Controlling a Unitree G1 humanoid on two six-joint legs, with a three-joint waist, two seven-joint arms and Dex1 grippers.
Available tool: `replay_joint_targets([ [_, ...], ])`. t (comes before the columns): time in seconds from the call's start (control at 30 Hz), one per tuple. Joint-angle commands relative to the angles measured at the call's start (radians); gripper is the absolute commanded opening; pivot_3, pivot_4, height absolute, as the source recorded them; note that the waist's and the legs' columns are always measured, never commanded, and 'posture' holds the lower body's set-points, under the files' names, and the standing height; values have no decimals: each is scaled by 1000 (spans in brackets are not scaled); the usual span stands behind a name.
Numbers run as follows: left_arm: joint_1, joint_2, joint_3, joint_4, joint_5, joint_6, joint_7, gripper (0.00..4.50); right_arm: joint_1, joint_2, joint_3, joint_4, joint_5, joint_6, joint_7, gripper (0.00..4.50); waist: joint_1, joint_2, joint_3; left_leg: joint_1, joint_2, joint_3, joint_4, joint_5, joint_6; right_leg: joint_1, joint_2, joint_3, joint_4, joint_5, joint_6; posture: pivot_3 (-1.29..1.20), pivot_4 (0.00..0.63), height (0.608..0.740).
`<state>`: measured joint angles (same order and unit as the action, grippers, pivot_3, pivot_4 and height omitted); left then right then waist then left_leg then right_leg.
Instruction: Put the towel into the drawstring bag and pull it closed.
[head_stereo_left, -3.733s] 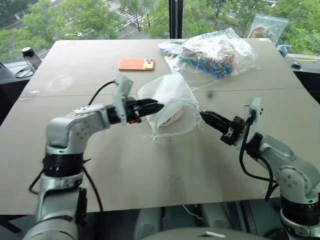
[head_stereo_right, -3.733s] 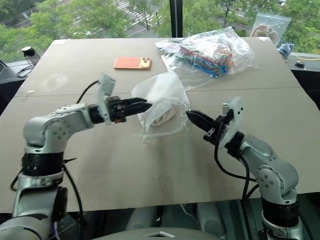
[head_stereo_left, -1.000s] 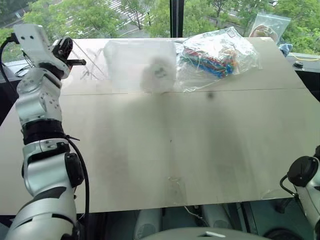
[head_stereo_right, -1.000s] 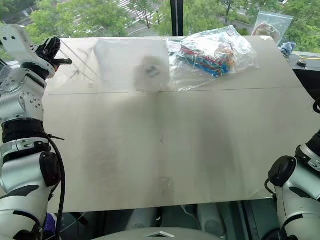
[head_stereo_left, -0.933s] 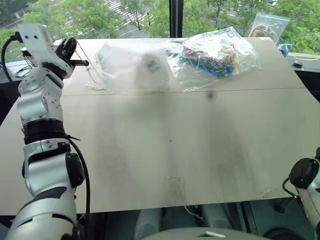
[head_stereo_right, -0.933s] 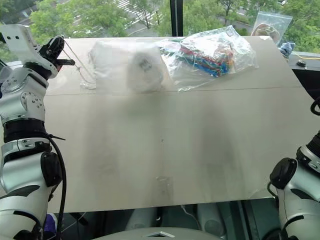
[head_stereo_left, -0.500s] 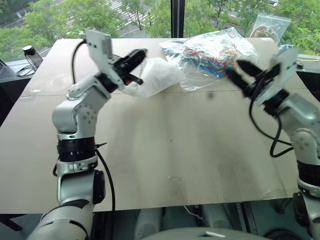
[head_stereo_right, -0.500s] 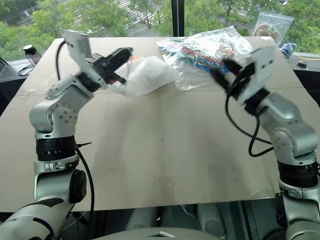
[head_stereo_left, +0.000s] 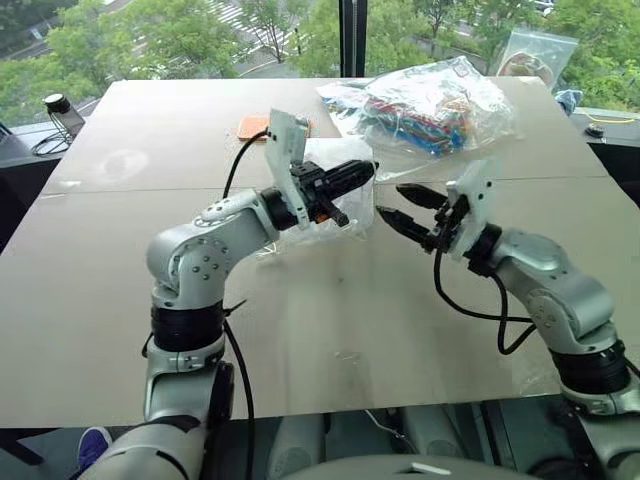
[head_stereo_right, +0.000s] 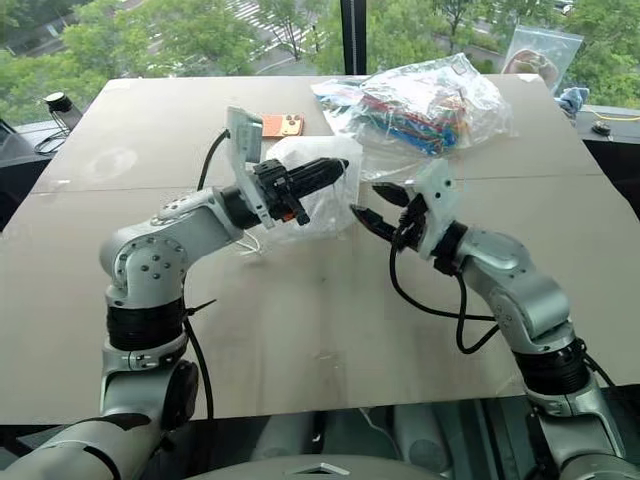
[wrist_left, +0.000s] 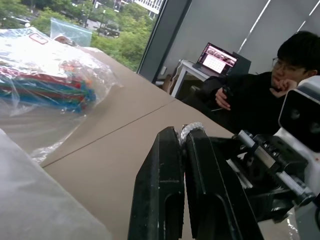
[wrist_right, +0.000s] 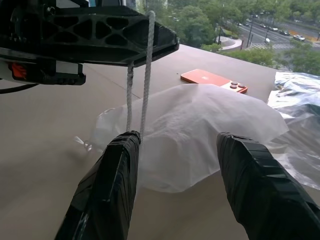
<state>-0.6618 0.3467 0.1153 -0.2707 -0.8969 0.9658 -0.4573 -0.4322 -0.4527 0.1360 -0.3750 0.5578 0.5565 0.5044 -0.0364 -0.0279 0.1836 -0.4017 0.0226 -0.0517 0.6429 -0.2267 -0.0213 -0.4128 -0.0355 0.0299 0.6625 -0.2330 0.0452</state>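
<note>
— Behind both grippers, mid-table: the drawstring bag (wrist_right: 200, 132) lies slumped on the table (head_stereo_left: 330, 330), just in front of the orange phone (wrist_right: 212, 80).
— And the left gripper (head_stereo_right: 335, 167)?
— Fingers pressed together, pinching the white cords (wrist_right: 145, 65) that hang from its tip, with the bag just beyond it.
— The right gripper (head_stereo_right: 366, 204)?
— Fingers spread apart, tips facing the left gripper's, close beside the hanging cords and short of the bag.
</note>
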Motion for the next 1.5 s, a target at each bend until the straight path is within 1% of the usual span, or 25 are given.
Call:
replay_joint_targets([
  [0.03,-29,-8,18,-10,-48,20,3,0,1,19,-2,-11,8,6,34,2628,1,0,0,0,0,0,0,0,0,0,0,0,0,0,0,0,150,734],
  [0.1,-34,-2,14,-8,-56,33,-4,0,-5,37,4,2,-7,0,38,2628,1,0,0,0,0,-1,0,0,0,0,0,-1,0,0,0,0,150,734],
  [0.2,-31,19,-3,-14,-60,47,-30,0,-36,94,-7,22,13,3,31,2628,-3,0,0,0,0,-1,0,0,0,0,0,0,0,0,0,0,150,734],
  [0.33,-34,23,-10,-11,-55,49,-38,0,-54,124,-2,39,-6,10,33,2628,-3,0,0,0,0,-1,0,0,0,0,0,-1,0,0,0,0,150,734],
  [0.37,-35,24,-11,-10,-53,50,-40,0,-57,131,-5,44,-7,11,29,2392,-2,0,0,0,0,-1,0,0,0,0,0,-1,0,0,0,0,150,734],
  [0.4,-34,26,-12,-12,-53,51,-42,0,-58,138,-8,45,-7,12,26,2024,-2,0,0,0,0,-1,0,0,0,0,0,0,0,0,0,0,150,734],
  [0.43,-34,28,-15,-14,-52,51,-44,0,-59,144,-10,46,-7,12,23,1800,-1,0,0,0,0,-1,0,0,0,0,0,0,0,0,0,0,150,734],
  [0.47,-33,29,-17,-15,-51,52,-47,0,-60,148,-11,46,-8,12,23,1449,-1,0,0,0,0,-1,0,0,0,0,0,-1,0,0,0,0,150,734],
  [0.5,-31,32,-20,-19,-49,51,-50,0,-60,153,-13,43,-5,14,23,891,-1,0,0,0,0,-1,0,0,0,0,0,-1,0,0,0,0,150,734],
  [0.53,-29,33,-23,-21,-46,50,-52,0,-61,158,-15,42,-2,15,23,519,-1,0,0,0,0,-1,0,0,0,0,0,-1,0,0,0,0,150,734],
  [0.57,-27,34,-24,-21,-43,49,-53,0,-62,164,-18,40,2,16,23,52,-1,0,0,0,0,-1,0,0,0,0,0,-1,0,0,0,0,150,734],
  [0.67,-10,61,-26,-30,-19,38,-59,0,-64,175,-30,37,8,17,20,52,-2,0,0,0,0,-1,0,0,0,0,0,-1,0,0,0,0,150,734],
  [0.7,2,77,-15,-47,-42,38,-89,0,-64,178,-33,36,8,17,18,52,-4,0,0,0,0,-1,0,0,0,0,0,0,0,0,0,0,150,734],
  [0.73,11,85,2,-60,-73,43,-106,672,-64,179,-37,35,8,17,16,0,-6,0,0,0,0,-1,0,0,0,0,0,0,0,0,0,0,150,734],
  [0.77,20,99,27,-68,-108,58,-114,1001,-63,180,-39,33,5,17,14,0,-5,0,0,1,0,-1,-1,0,0,0,0,0,0,0,0,0,150,734],
  [0.8,29,119,48,-74,-130,70,-121,1424,-63,180,-42,32,3,18,11,0,-6,0,0,1,0,-1,-1,0,0,0,0,0,0,0,0,0,150,734],
  [0.87,71,195,97,-74,-123,83,-123,2403,-63,181,-52,28,2,21,2,0,-6,0,0,0,0,-1,-1,0,0,0,0,0,0,0,0,0,150,734],
  [0.97,190,358,161,-66,-89,60,-233,3787,-67,195,-80,39,1,23,-31,0,-10,1,0,2,0,0,-2,0,0,0,1,1,1,0,0,0,150,734],
  [1.03,282,442,190,-39,-30,-2,-301,3787,-70,199,-98,54,-8,17,-50,0,-8,1,1,2,1,0,-4,0,0,-1,1,1,0,0,-1,0,150,734],
  [1.1,381,498,183,8,100,-133,-343,3787,-77,205,-124,75,-12,9,-72,0,-3,2,1,2,1,1,-4,0,0,-1,1,1,0,0,-1,0,150,734],
  [1.2,500,529,130,89,290,-364,-397,3787,-91,211,-160,101,-5,6,-85,0,3,2,1,2,0,2,-5,0,0,-1,0,1,-1,0,-1,0,150,734],
  [1.27,519,513,92,128,362,-456,-409,3787,-99,209,-169,109,-3,7,-80,0,11,2,1,2,0,2,-5,0,0,-1,-1,1,-2,-1,-1,0,150,734],
  [1.5,462,397,-40,184,475,-556,-395,3787,-124,213,-179,92,15,19,-74,0,20,2,1,1,0,2,-5,0,0,-1,-1,1,-2,0,-1,0,150,734],
])
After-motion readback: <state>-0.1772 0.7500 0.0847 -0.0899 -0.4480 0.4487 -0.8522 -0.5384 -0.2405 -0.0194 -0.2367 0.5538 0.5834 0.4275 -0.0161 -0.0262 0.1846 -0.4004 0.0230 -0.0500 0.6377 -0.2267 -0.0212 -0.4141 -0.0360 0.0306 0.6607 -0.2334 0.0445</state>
